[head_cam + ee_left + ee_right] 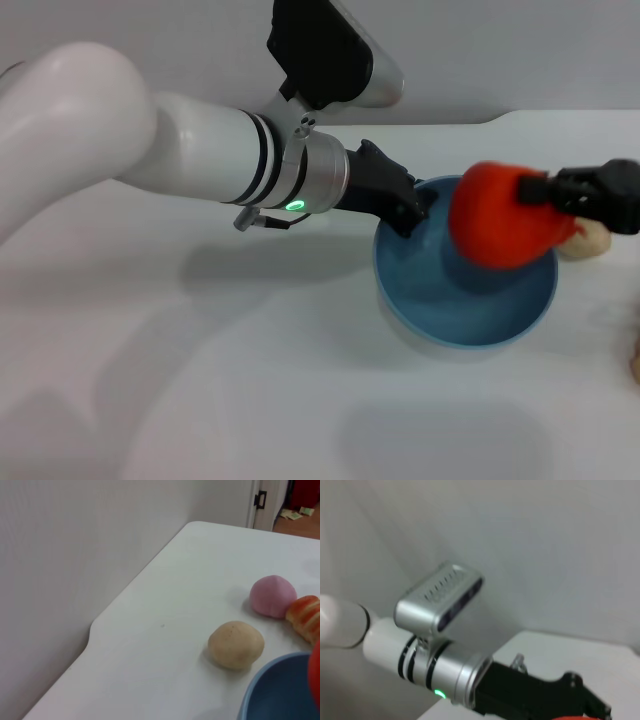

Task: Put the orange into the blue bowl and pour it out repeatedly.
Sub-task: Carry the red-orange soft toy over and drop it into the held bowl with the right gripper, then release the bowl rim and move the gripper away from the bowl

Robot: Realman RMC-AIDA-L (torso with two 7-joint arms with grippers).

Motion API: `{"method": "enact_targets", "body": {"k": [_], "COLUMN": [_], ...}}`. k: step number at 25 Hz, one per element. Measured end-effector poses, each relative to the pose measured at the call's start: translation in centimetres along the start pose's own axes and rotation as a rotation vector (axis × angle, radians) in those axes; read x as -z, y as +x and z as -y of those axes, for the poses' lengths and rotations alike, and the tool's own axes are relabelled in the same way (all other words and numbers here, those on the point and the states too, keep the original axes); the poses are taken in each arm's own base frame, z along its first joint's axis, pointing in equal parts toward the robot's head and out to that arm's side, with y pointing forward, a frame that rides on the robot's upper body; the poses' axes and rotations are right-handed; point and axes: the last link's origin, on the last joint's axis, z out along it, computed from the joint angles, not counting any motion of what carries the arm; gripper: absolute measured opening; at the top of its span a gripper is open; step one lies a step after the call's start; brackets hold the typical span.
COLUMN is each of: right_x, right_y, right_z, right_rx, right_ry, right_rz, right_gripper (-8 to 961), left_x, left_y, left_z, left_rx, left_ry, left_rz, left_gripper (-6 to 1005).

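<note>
Head view: the left gripper [408,212] clamps the rim of the blue bowl [465,322] on the white table [200,400]; the right gripper [545,190] holds the orange [500,215] above the bowl.

Left wrist view: a beige lump [235,644], pink ball [272,595] and bowl rim.

Right wrist view: the left arm [420,655] and an edge of the orange.

Bright red-orange lumpy fruit [500,215], glossy light-blue round bowl [465,305]; beige round lump [236,645], pink dome lump [272,596] at 1 o'clock; white tabletop [200,400].
</note>
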Motion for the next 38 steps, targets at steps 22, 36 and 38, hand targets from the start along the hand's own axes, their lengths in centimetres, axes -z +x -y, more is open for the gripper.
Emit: {"method": "enact_targets", "body": {"k": [22,36,38], "right_x": [3.3,4.9,4.8], "right_y": [1.5,2.4,2.4], "right_z": [1.9,1.8,1.8], "right_rx": [-0.112,-0.156,-0.156], "right_ry": [0.150,0.176,0.175], "right_rz": [0.128,0.166,0.166], "right_gripper": [505,504,503], "left_x": [-0.9,-1.6,-1.4], "left_y": [-1.8,-5.1,-5.5], "left_z": [2.8,4.4,4.8], "left_rx": [0.020,0.030,0.043], "left_ry": [0.174,0.210,0.219], "left_rz": [-0.038,0.089,0.097], "left_gripper": [-1,-1,-1]}}
